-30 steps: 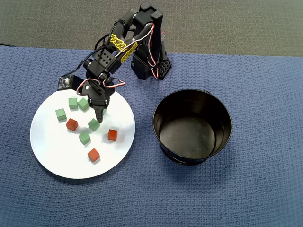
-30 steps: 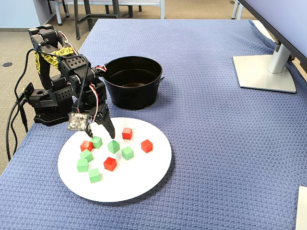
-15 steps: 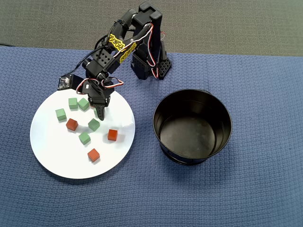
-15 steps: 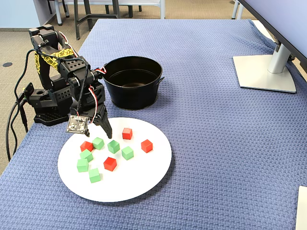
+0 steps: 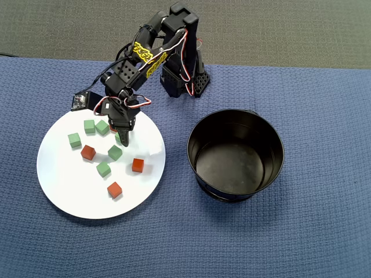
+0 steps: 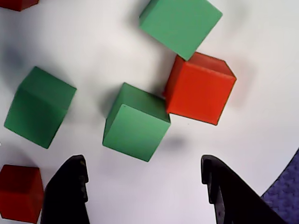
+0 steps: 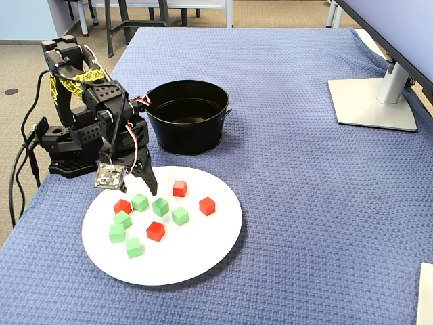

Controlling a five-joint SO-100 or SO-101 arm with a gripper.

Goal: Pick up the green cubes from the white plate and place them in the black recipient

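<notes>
Gripper [image 6: 142, 186] fingers spread apart, empty, over the white plate [image 5: 69, 197]. Green cubes [image 6: 136, 122] lie on the plate, one touching a red cube [image 6: 200, 88]. Black pot [image 5: 236, 154] well apart, unobstructed. No legible writing.

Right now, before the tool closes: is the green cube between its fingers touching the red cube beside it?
Touching. The wrist view shows the green cube meeting the red cube along one edge, with no white plate visible between them.

In the overhead view the gripper [image 5: 124, 139] covers part of one green cube [image 5: 120, 136]. In the wrist view the top edge cuts off a red cube [image 6: 16, 3]. The bottom edge cuts off both fingers [image 6: 70, 191].
</notes>
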